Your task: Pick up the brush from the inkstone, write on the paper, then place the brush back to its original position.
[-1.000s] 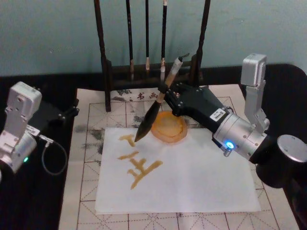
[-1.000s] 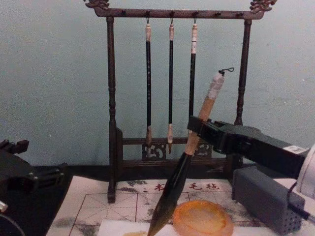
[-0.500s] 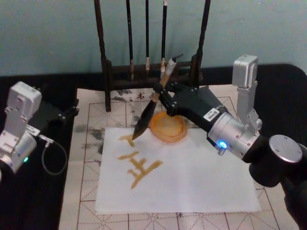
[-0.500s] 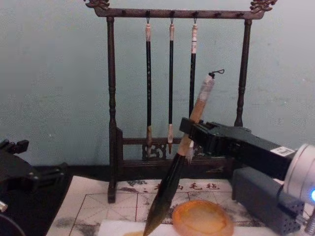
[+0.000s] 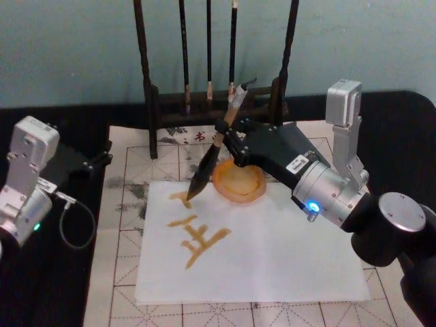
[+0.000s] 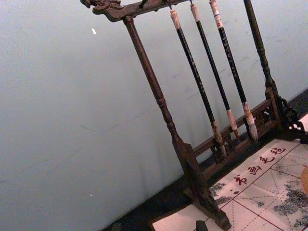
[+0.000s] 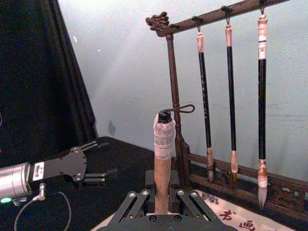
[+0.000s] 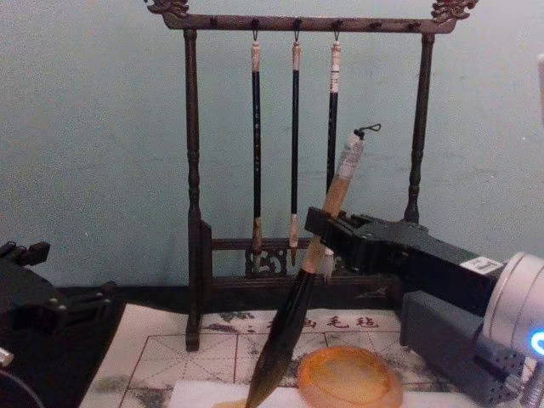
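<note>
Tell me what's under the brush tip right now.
The brush held by the right claw points its tip at an amber stroke on the paper; the tip hides the exact contact spot.

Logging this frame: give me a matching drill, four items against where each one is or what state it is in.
Items:
1. brush
2. inkstone
3. thin black brushes
4. left gripper

Places or states:
A. hanging from the wooden rack
B. parked at the left, away from the paper
C. tilted, clamped in the right gripper, tip down at the paper
D. orange, lying just right of the brush tip

Pairs: 1-C, 2-D, 3-A, 4-B
</note>
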Motion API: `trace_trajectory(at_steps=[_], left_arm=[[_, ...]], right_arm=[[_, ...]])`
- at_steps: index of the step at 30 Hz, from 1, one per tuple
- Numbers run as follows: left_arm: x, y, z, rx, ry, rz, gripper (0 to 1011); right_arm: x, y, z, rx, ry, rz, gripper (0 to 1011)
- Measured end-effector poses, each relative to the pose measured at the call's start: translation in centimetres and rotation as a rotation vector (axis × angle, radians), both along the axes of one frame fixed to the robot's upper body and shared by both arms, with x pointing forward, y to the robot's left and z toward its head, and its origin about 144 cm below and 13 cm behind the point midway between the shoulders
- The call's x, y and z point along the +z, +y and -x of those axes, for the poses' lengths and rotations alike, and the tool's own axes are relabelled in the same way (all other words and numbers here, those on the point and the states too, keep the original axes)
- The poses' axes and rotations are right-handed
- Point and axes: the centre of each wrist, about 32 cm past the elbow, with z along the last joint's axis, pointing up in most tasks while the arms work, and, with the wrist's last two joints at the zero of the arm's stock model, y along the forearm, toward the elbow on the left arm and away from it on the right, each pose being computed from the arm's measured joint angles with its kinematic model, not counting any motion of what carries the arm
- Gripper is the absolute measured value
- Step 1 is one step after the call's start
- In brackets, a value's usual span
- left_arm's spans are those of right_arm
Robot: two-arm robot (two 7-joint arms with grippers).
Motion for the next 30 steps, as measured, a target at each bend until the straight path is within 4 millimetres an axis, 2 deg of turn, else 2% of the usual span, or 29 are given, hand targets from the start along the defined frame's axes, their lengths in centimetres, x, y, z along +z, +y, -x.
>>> trace_trajectory(at_steps=[30], left_arm=[[0.00, 0.00, 0.00, 0.000, 0.000, 0.000, 1001]], right_arm=[[-0.39, 0.52, -0.09, -0.004, 0.008, 0.019, 185]])
